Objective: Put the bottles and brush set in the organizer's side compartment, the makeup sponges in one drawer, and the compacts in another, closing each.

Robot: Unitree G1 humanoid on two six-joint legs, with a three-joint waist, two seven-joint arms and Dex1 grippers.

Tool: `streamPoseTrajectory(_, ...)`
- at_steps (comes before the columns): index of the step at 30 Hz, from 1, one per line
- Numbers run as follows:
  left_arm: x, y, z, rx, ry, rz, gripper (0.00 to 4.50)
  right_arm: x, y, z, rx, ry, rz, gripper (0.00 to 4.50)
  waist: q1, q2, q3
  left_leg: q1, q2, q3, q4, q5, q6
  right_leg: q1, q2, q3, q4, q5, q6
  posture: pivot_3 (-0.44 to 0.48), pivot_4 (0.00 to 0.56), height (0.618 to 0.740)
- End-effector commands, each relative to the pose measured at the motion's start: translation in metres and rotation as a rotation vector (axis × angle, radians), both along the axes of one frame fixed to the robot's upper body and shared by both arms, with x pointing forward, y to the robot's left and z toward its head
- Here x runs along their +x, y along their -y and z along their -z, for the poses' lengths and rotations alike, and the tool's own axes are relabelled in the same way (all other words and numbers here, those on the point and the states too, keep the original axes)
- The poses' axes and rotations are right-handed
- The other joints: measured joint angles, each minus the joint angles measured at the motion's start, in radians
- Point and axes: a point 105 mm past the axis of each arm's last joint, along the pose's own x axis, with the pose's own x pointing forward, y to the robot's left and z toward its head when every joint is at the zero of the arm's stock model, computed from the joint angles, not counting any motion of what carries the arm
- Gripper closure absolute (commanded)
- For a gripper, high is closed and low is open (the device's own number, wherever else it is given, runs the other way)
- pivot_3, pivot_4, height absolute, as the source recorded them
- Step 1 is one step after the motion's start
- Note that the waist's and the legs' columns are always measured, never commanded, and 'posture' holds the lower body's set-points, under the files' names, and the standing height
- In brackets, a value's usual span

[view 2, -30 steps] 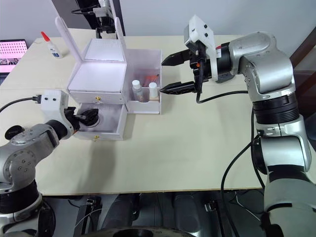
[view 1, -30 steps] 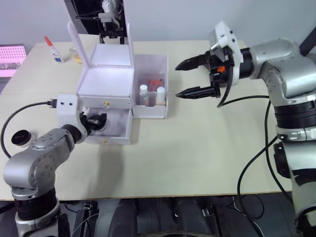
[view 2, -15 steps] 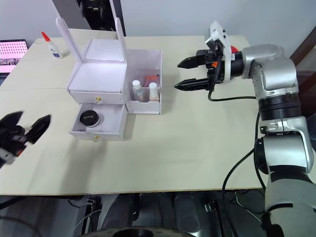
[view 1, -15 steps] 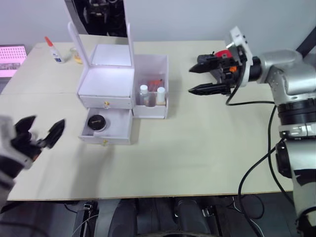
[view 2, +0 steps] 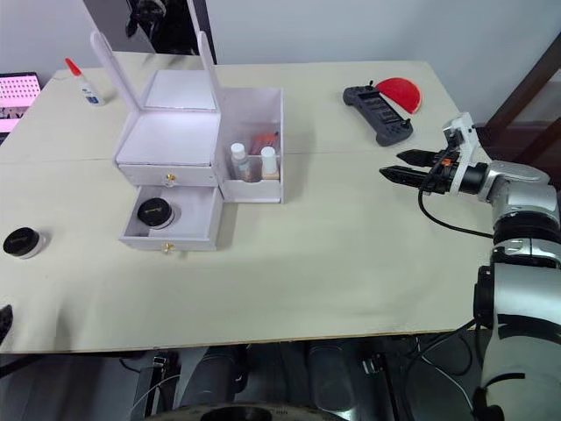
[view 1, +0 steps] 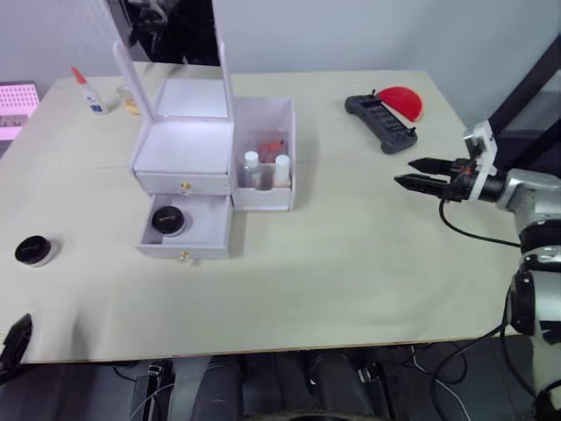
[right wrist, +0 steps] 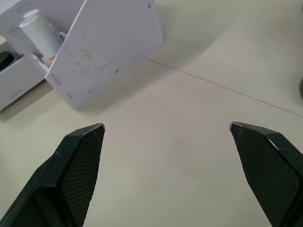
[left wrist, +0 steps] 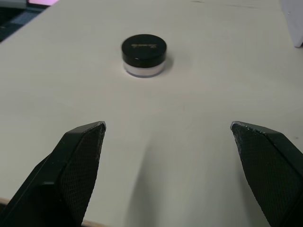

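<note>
Two white-capped bottles (view 1: 266, 168) stand in the white plastic organizer's (view 1: 188, 167) tall side compartment (view 1: 266, 132). One round black compact (view 1: 167, 219) lies in the open lower drawer (view 1: 187, 237); the other (left wrist: 144, 55) sits on the table, well left. Sponges unseen. Left gripper (left wrist: 168, 142) spread wide, empty, facing that compact. Right gripper (view 2: 401, 166) open, empty, far right.

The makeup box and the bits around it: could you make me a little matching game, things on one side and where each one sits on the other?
Things:
1. bottles
2. compact in the organizer
3. second compact
4. glue bottle

Places:
A. bare table, robot's left of the organizer
B. open lower drawer
C. far left corner of the table
D. side compartment

Pairs: 1-D, 2-B, 3-A, 4-C
</note>
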Motion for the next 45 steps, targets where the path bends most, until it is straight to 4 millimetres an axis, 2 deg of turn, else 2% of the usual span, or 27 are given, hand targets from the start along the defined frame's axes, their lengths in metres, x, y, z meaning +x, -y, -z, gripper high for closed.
streamPoseTrajectory(1, 0.006, 0.000, -0.012, 0.044, 0.026, -0.001, 0.05, 0.001, -0.014, -0.021, 0.008, 0.063, -0.073, 0.00, -0.003, 0.000, 0.000, 0.000, 0.000, 0.000, 0.000, 0.000, 0.000, 0.000, 0.000, 0.000, 0.001, 0.000, 0.000, 0.000, 0.150, 0.740)
streamPoseTrajectory(6, 0.017, -0.005, -0.014, 0.052, 0.028, -0.054, 0.05, -0.011, -0.071, -0.047, -0.047, 0.154, -0.352, 0.00, -0.001, 0.001, 0.000, 0.001, 0.000, 0.000, 0.000, 0.000, 0.000, -0.002, 0.001, 0.000, 0.005, 0.000, 0.001, 0.000, 0.150, 0.740)
streamPoseTrajectory(10, 0.034, -0.023, -0.024, 0.008, 0.060, -0.237, 0.05, -0.030, -0.130, -0.088, -0.063, 0.254, -0.585, 0.00, 0.008, 0.002, 0.001, 0.001, 0.000, -0.001, 0.001, 0.000, 0.000, -0.003, 0.001, 0.000, 0.010, -0.002, 0.003, 0.000, 0.150, 0.740)
streamPoseTrajectory(14, 0.058, -0.024, -0.040, -0.036, 0.066, -0.304, 0.05, -0.043, -0.163, -0.103, -0.137, 0.302, -0.699, 0.00, 0.019, 0.000, 0.000, 0.001, 0.000, -0.002, 0.002, 0.000, 0.000, -0.003, 0.001, 0.000, 0.012, -0.002, 0.003, 0.000, 0.150, 0.740)
streamPoseTrajectory(18, 0.083, -0.027, -0.056, -0.074, 0.063, -0.336, 0.05, -0.057, -0.184, -0.120, -0.178, 0.396, -0.799, 0.00, 0.028, 0.000, -0.001, 0.001, 0.000, -0.002, 0.002, 0.000, 0.000, -0.002, 0.001, 0.000, 0.012, -0.002, 0.003, 0.000, 0.150, 0.740)
streamPoseTrajectory(24, 0.108, -0.035, -0.054, -0.144, -0.018, -0.384, 0.05, -0.063, -0.199, -0.139, -0.194, 0.466, -0.835, 0.00, 0.027, 0.000, 0.000, 0.002, 0.000, -0.002, 0.001, 0.000, 0.000, -0.003, 0.001, 0.000, 0.012, -0.002, 0.004, 0.000, 0.150, 0.740)
streamPoseTrajectory(29, 0.123, -0.041, -0.037, -0.212, -0.091, -0.388, 0.05, -0.068, -0.201, -0.142, -0.217, 0.459, -0.848, 0.00, 0.026, -0.001, -0.001, 0.002, 0.000, -0.002, 0.001, 0.000, 0.000, -0.002, 0.002, -0.001, 0.012, -0.002, 0.004, 0.000, 0.150, 0.740)
streamPoseTrajectory(36, 0.152, -0.039, -0.029, -0.198, -0.144, -0.358, 0.05, -0.071, -0.202, -0.143, -0.212, 0.452, -0.827, 0.00, 0.030, -0.001, -0.001, 0.002, 0.000, -0.002, 0.001, 0.001, 0.000, -0.002, 0.002, -0.001, 0.012, -0.002, 0.004, 0.000, 0.150, 0.740)
streamPoseTrajectory(41, 0.165, -0.043, -0.022, -0.206, -0.150, -0.373, 0.05, -0.065, -0.198, -0.143, -0.231, 0.459, -0.779, 0.00, 0.028, -0.001, -0.001, 0.002, 0.000, -0.002, 0.000, 0.001, 0.000, -0.002, 0.002, -0.001, 0.012, -0.002, 0.004, 0.000, 0.150, 0.740)
streamPoseTrajectory(45, 0.172, -0.046, -0.017, -0.225, -0.159, -0.384, 0.05, -0.050, -0.186, -0.141, -0.283, 0.467, -0.690, 0.00, 0.028, -0.001, -0.001, 0.002, 0.000, -0.002, 0.000, 0.001, 0.000, -0.002, 0.001, -0.001, 0.012, -0.001, 0.005, 0.000, 0.150, 0.740)
